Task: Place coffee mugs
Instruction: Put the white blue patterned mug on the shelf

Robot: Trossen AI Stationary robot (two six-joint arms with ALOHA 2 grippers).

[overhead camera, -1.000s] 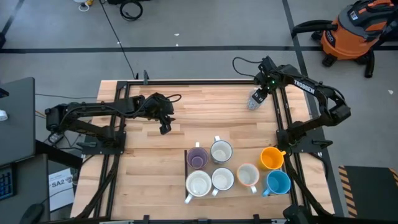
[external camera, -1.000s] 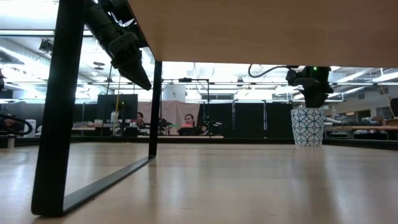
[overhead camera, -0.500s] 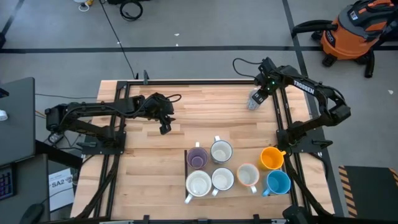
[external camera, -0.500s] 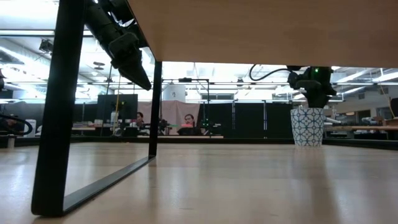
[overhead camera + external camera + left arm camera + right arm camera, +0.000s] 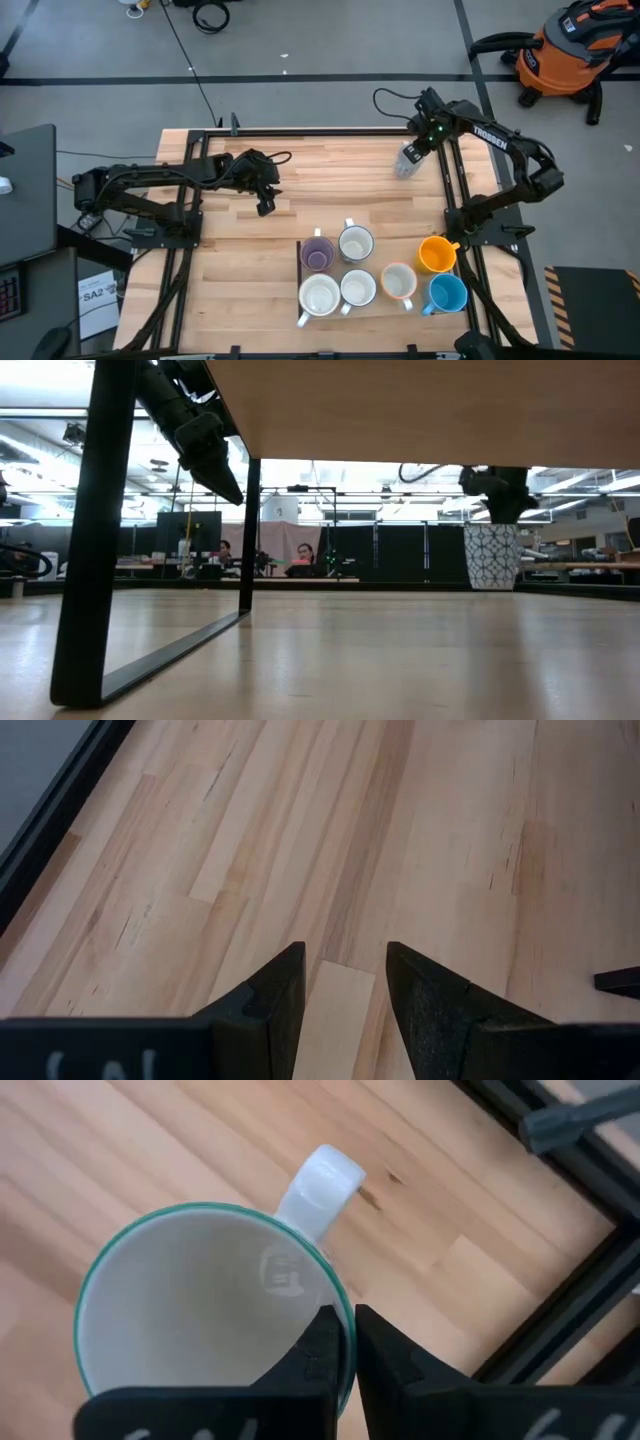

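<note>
Patterned mug at the far right of the surface, apart from the seven grouped mugs near the front. Right gripper fingers pinched on its rim beside the handle. Looks rigid, glazed, slippery and breakable; the thin rim hold may let it swing. Left gripper hovers mid-left, fingers part open, empty.

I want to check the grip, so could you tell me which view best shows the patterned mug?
The right wrist view: the right gripper pinches the patterned mug at its rim, beside the handle. The low view shows only its patterned side; the high view a small shape; the left wrist view, nothing.
</note>
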